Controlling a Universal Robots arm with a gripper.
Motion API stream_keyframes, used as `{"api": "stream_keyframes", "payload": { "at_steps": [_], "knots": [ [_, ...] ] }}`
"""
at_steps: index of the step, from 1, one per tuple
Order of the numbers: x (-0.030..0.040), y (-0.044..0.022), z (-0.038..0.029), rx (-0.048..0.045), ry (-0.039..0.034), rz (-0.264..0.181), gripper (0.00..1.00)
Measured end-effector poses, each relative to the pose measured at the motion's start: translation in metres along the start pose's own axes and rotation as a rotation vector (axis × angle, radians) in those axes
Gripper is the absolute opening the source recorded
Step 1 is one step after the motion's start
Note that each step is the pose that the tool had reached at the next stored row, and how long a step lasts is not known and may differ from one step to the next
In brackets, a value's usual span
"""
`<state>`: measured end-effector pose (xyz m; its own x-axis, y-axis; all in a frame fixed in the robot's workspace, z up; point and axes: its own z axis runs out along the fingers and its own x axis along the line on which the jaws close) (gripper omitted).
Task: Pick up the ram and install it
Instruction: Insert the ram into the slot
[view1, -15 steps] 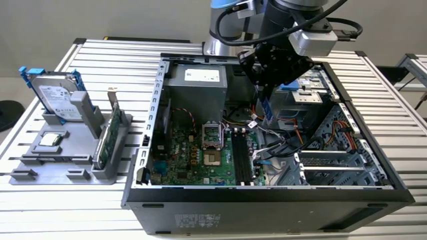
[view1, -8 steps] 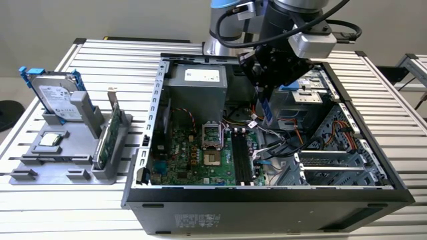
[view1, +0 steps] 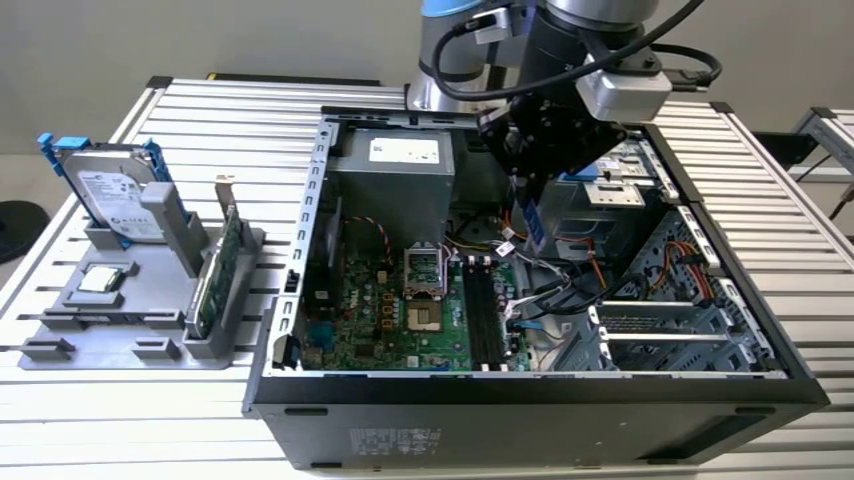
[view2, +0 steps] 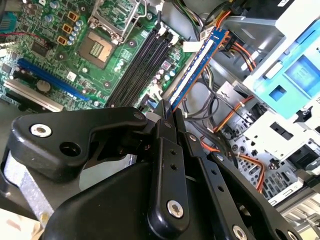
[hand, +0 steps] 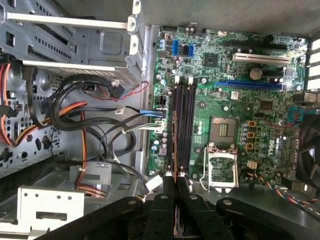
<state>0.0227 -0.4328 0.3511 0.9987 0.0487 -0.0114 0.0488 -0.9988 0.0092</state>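
Blue-edged stick: the ram is a long, thin dark board with a bluish face, seen nearly edge-on in the second wrist view.
Grip: the gripper has its black fingers closed on one end of the ram, and the rest of the stick juts out past the tips.
Where it hangs: in the exterior view the gripper holds the ram inside the open computer case, above the motherboard and apart from it.
Key relation: the empty memory slots lie straight out beyond the fingertips in the first wrist view, on the motherboard below.
Long axis: the stick runs roughly along the same line as the slots; in the second wrist view it looks offset to one side of the slots, toward the loose cables.
Seating: not yet in a slot, by my reading.
Off to the side: a grey parts stand on the tabletop carries a hard drive and a green card.
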Motion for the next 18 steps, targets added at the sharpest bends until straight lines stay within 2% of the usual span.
{"api": "stream_keyframes", "payload": {
  "at_steps": [18],
  "knots": [
    [0.0011,0.0000,0.0067,0.0000,0.0000,0.000,0.00]
  ]
}}
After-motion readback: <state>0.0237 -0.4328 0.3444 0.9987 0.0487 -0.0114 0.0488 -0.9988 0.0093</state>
